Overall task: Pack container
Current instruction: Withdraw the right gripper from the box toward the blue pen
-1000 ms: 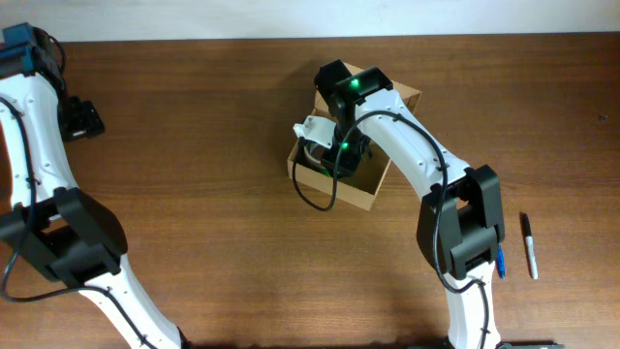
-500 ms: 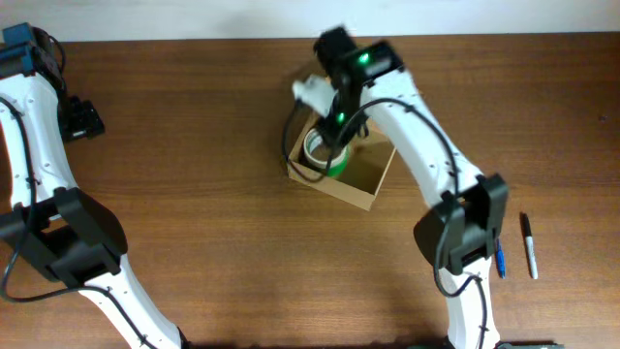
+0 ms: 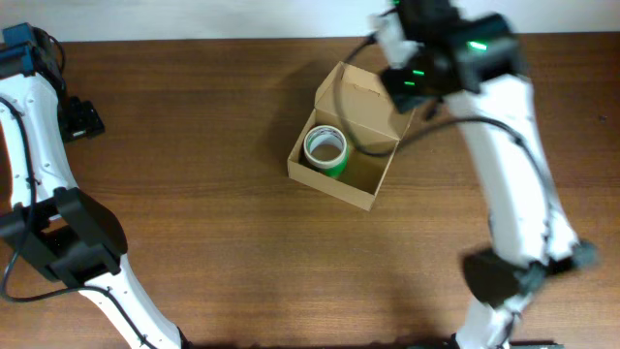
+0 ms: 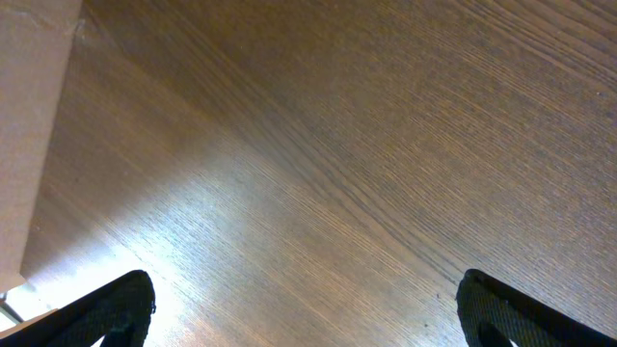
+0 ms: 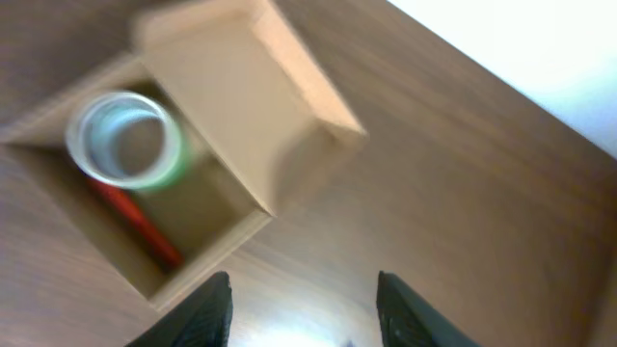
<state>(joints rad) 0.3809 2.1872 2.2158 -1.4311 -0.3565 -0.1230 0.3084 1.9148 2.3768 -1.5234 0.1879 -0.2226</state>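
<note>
The box (image 3: 366, 167) sits mid-worktop (image 3: 194, 116), flap raised and tape roll (image 3: 325, 147) inside, while right pincer (image 5: 301, 289) and left pincer (image 4: 308, 318) gape empty, so a low right-arm swing might clip the flap and shove it.

Left arm (image 3: 34, 136): white shells, black joints (image 3: 68, 237), blue block (image 3: 15, 37) at wrist. Right arm (image 3: 518, 165): white shells, green lights (image 3: 475, 46), thin black cable (image 3: 465, 121). Left claw (image 4: 304, 313), right claw (image 5: 307, 313): black fingers, rounded tips.
</note>
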